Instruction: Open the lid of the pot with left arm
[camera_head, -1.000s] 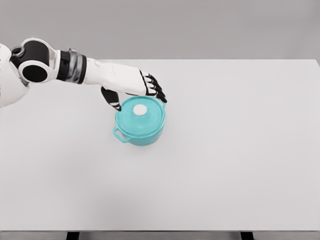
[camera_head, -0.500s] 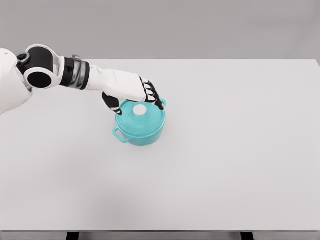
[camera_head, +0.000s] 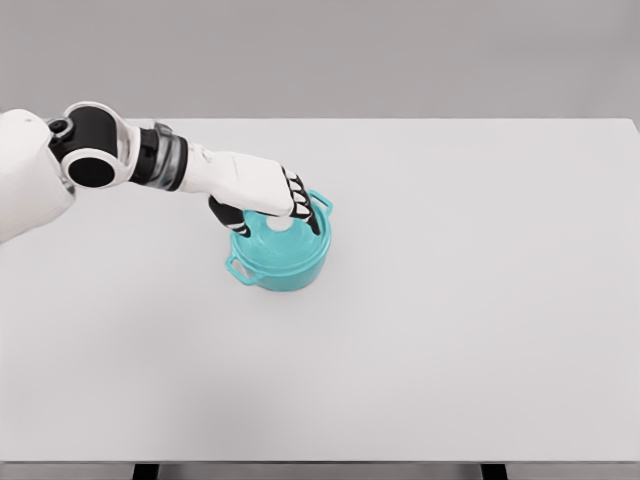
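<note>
Round glossy teal pot (camera_head: 279, 258) with lid (camera_head: 283, 243), on smooth white counter (camera_head: 460, 290). Left robot hand (camera_head: 268, 196) draped over lid's white knob (camera_head: 283, 225); grip impossible to tell.

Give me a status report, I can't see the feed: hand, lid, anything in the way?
Left hand over the pot, fingers curled around the white knob. Lid on. Table, nothing blocking.

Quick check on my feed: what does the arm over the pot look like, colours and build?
The left arm has a glossy white shell, a round black-and-white joint near the shoulder and a grey ribbed band by a black ring. The left hand is white-backed, its fingers black with white segments.
</note>
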